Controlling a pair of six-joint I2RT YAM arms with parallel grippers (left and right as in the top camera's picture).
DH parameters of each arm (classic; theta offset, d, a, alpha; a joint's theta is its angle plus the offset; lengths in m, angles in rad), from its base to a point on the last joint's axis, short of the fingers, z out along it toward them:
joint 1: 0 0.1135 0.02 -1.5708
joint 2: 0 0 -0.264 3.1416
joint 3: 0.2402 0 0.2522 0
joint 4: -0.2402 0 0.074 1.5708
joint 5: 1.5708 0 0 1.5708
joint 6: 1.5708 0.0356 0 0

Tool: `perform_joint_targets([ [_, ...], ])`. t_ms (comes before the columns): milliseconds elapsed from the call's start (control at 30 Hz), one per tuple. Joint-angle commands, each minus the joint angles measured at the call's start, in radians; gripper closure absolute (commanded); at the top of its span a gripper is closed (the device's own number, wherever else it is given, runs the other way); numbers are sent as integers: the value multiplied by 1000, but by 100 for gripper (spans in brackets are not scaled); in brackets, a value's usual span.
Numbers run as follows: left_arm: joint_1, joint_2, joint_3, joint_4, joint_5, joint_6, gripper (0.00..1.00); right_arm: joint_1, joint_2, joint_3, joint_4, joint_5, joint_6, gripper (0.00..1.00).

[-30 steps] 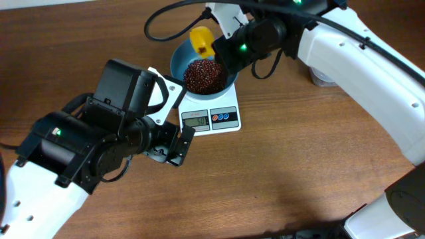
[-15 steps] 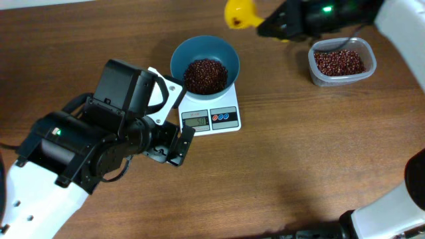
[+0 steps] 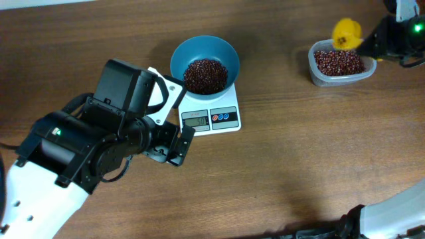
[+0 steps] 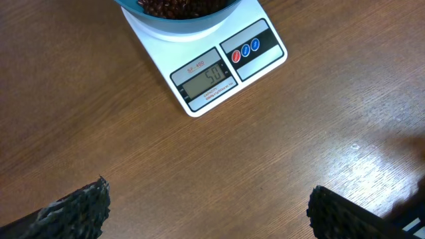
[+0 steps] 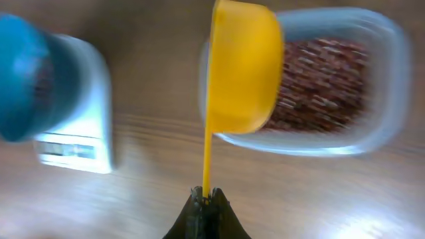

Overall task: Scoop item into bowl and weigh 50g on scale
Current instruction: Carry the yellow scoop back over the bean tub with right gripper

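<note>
In the left wrist view, the left gripper (image 4: 209, 194) is seen spread wide, with one dark pad in each lower corner and only bare wooden table (image 4: 279, 153) between them. Beyond it the scale (image 4: 212, 73) is shown close enough for its display to be read as 50. This can also be read from overhead. Only the lower wall of the bowl (image 4: 179, 23) and a strip of the beans (image 4: 172, 6) are caught at the top edge.

In the right wrist view, the right gripper (image 5: 206, 199) is seen clamped on the thin handle of a yellow scoop (image 5: 246, 66), which is held over the near left part of a clear tub (image 5: 392, 79) of beans. Whether the scoop is loaded cannot be told. The scale and bowl are blurred at the far left.

Only the overhead view shows the whole layout. The bowl sits on the scale with a heap of beans inside, and the tub lies well apart to the right.

Half a second ago the scoop was held over bare table between bowl and tub, and a second ago over the bowl. The left arm has not moved.
</note>
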Motion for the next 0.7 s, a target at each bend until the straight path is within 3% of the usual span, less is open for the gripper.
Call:
perform_joint_targets([
  [0,2,-1,16,-1,15,19,1,58,-16,17,10,341,-19,96],
  [200,2,-1,16,-1,15,19,1,172,-16,17,29,678,84,96],
  [467,2,-1,16,-1,15,19,1,246,-16,17,79,765,173,96],
  [667,2,-1,16,-1,15,19,1,244,-54,129,10,677,377,96],
])
